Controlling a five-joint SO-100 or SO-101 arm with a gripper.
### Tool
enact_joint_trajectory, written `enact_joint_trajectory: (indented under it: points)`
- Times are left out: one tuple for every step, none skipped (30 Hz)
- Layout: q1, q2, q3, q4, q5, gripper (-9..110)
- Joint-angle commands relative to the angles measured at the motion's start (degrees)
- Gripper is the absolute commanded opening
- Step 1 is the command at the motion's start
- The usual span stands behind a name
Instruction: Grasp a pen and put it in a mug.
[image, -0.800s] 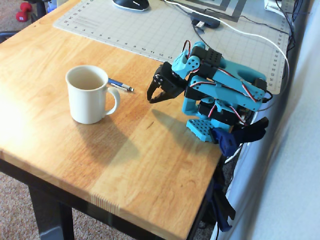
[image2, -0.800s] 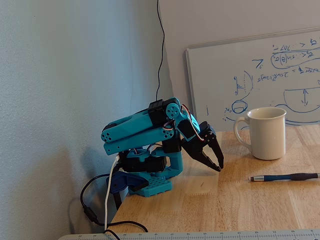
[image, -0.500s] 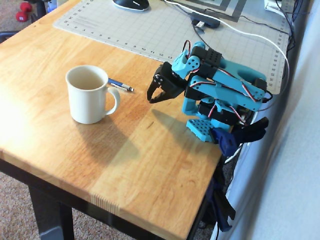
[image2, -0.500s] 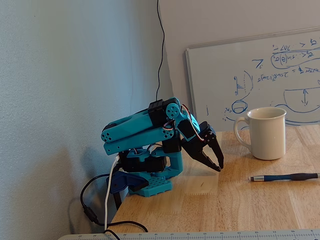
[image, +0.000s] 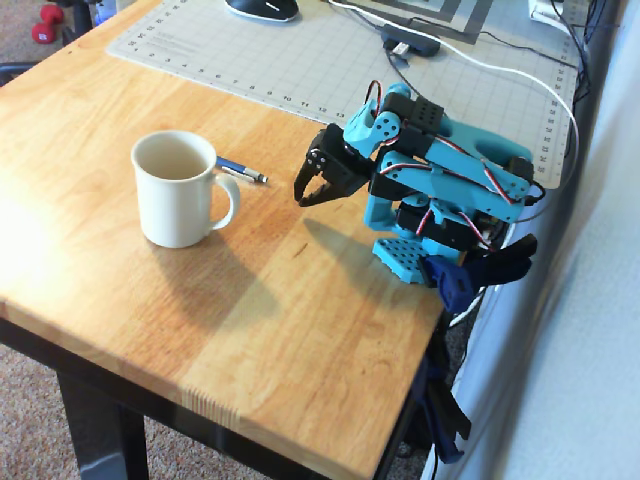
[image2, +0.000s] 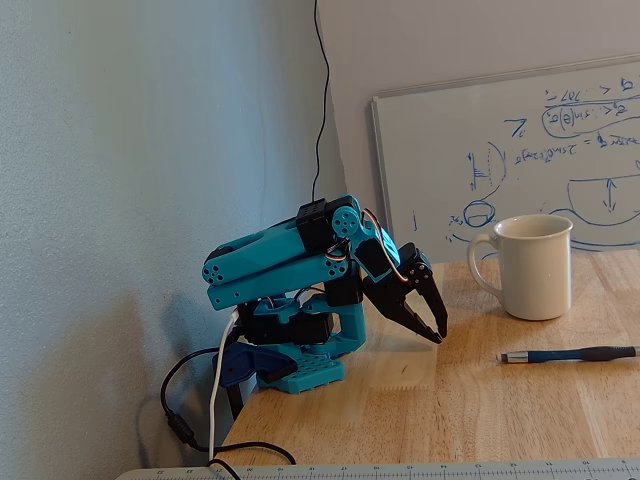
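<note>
1. The mug (image: 178, 190) stands upright on the wooden table (image: 300, 300), handle toward the arm in the overhead view; its tan inside, empty, shows only from above.
2. The gripper (image: 308, 192) hangs folded near its base, tips nearly together and holding nothing; the grasp appears not yet begun. Next it must open and reach out.
3. The pen (image: 241, 170) lies flat just behind the mug's handle in the overhead view; the fixed view (image2: 570, 354) cuts off its end.

From overhead, the mug (image: 180, 190) hides part of my pen (image: 241, 170); the fixed view's right edge may clip its end (image2: 570, 354).
</note>
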Motion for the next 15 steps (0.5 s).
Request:
enact_joint_trajectory:
  points:
    - [0.35,1.49,-2.02,-1.32,3.25,0]
    - [0.18,1.49,-2.02,-1.41,5.27,0]
    - [-0.18,1.49,-2.46,-1.41,7.82,0]
    - [-0.26,1.41,-3.25,-1.41,10.81,0]
    - [-0.26,1.14,-4.31,-1.41,13.97,0]
    - [-0.35,0.44,-5.54,-1.41,17.23,0]
    - [-0.35,-0.7,-6.86,-1.41,20.39,0]
    - [-0.35,-2.29,-8.44,-1.41,23.55,0]
    - [-0.35,-4.04,-10.11,-1.41,26.54,0]
    - [-0.35,-6.06,-11.87,-1.41,29.53,0]
    - [-0.35,-8.17,-13.89,-1.41,32.52,0]
    - [-0.35,-10.55,-15.91,-1.41,35.42,0]
    - [-0.35,-12.92,-18.02,-1.41,38.32,0]
    - [-0.35,-15.38,-20.04,-1.41,41.31,0]
    - [-0.26,-17.75,-22.24,-1.49,44.38,0]
